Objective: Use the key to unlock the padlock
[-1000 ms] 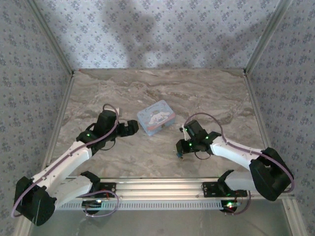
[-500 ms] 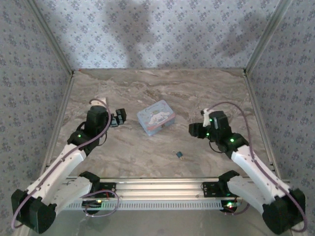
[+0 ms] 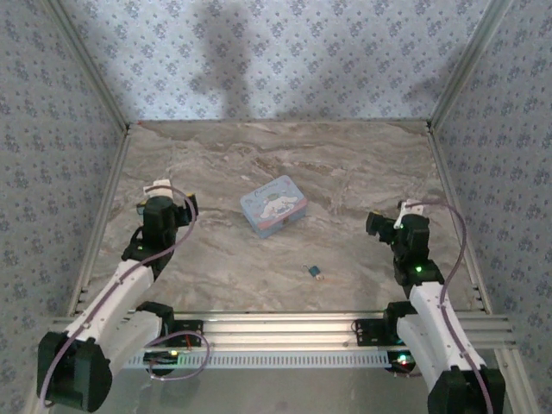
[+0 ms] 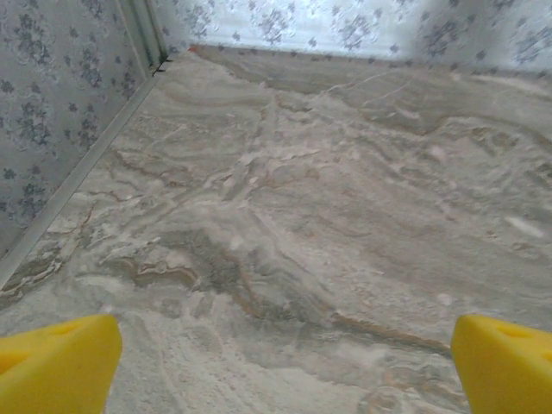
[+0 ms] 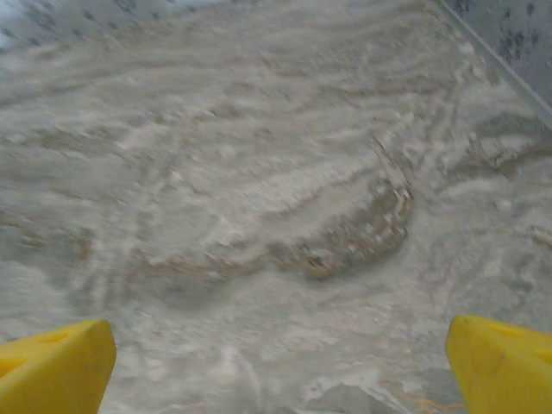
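now both pincers are spread wide, empty: left gripper (image 3: 181, 207) and right gripper (image 3: 378, 226) far apart. tiny blue padlock (image 3: 316, 272) lies on the marble table (image 3: 345, 168) between them, nearer the arms than the cartoon-printed tin box (image 3: 273, 205).

A pale-blue tin box (image 3: 274, 205) with a cartoon figure on its lid lies at a slant near the middle of the marbled grey-brown counter (image 3: 345, 164). Walls (image 3: 285, 60) papered in a small blue flower pattern enclose the left, far and right sides. A metal rail (image 3: 285, 332) runs along the near edge.
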Robot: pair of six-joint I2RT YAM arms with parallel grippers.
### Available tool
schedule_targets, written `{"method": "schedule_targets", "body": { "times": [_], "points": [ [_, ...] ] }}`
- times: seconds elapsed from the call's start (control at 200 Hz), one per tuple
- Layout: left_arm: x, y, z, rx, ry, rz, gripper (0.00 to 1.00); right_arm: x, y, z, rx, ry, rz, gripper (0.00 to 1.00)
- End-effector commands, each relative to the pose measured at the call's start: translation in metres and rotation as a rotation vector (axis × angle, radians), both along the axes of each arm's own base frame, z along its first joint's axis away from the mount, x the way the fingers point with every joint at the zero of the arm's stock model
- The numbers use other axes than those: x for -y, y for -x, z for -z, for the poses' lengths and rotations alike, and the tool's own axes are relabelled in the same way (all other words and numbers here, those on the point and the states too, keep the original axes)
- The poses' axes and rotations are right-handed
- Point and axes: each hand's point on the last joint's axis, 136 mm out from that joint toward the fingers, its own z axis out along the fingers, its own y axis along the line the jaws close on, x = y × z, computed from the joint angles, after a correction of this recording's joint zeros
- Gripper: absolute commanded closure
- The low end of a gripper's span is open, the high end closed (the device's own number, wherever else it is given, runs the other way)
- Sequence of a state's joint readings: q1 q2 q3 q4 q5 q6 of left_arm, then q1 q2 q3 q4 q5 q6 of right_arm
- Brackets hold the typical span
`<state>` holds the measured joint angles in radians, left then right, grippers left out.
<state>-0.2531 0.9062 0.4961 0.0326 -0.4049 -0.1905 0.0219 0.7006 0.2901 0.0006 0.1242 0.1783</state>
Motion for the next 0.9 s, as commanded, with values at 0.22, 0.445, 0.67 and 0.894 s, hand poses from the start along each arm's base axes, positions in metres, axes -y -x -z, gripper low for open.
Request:
{"method": "schedule_targets", "body": {
  "times": [0.22, 0.445, 0.67, 0.894],
  "points": [
    [-0.009, -0.019, 0.027, -0.035, -0.081, 0.005, 0.02, 0.025, -0.032, 0.007, 0.143, 0.055, 0.065, 0.00],
    [-0.011, -0.027, 0.040, -0.033, -0.071, 0.024, 0.02, 0.013, -0.049, 0.002, 0.208, 0.068, -0.024, 0.00],
    [-0.013, -0.037, 0.051, -0.007, -0.052, 0.044, 0.02, 0.006, -0.067, -0.001, 0.259, 0.112, -0.086, 0.00],
    [-0.010, -0.049, 0.058, 0.008, -0.042, 0.078, 0.02, 0.002, -0.084, 0.019, 0.216, 0.124, -0.129, 0.00]
  ]
}}
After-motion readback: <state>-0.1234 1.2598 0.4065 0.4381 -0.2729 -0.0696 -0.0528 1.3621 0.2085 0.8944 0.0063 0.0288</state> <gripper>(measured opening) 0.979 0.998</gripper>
